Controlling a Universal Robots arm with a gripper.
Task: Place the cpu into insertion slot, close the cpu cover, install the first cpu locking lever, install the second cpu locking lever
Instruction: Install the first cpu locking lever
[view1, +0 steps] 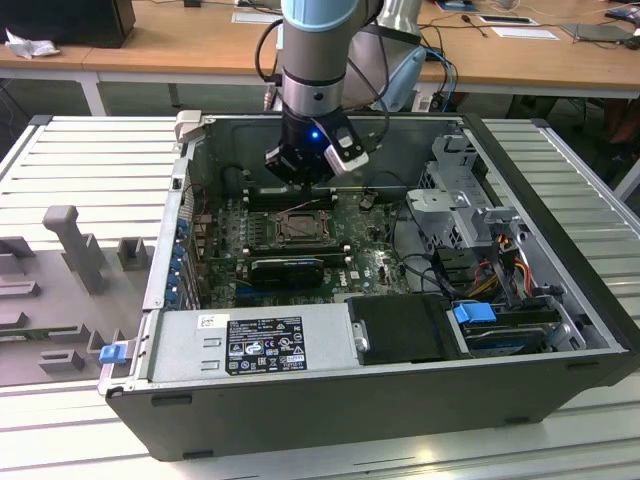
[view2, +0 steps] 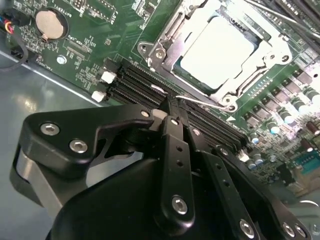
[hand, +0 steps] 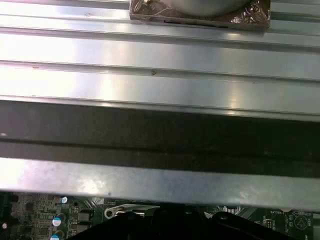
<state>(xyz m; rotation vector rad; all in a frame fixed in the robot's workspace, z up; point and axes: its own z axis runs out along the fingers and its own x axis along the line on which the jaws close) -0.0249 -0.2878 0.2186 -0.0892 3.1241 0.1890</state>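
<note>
In the exterior view, the gripper (view1: 305, 168) is hovering inside the open grey computer case (view1: 400, 400), just above the far edge of the insertion slot (view1: 298, 226) on the green motherboard (view1: 370, 262).

In the second wrist view, the cpu (view2: 216, 51) is already lying in the insertion slot (view2: 165, 55), and the cpu cover (view2: 270, 42) seems to be lying down over it, framing its pale face, though glare makes that hard to confirm. The fingers (view2: 175, 132) are pressed together with nothing between them, their tips meeting over the black memory slots (view2: 137, 82) beside a thin wire lever (view2: 202, 101).

In the first wrist view, the ribbed desk (hand: 160, 55) and the case wall (hand: 160, 135) are showing.

Judging by this, a locking lever is in hand: it wants a steady push on the wire, sliding down and sideways under its hook without scraping the board.
</note>
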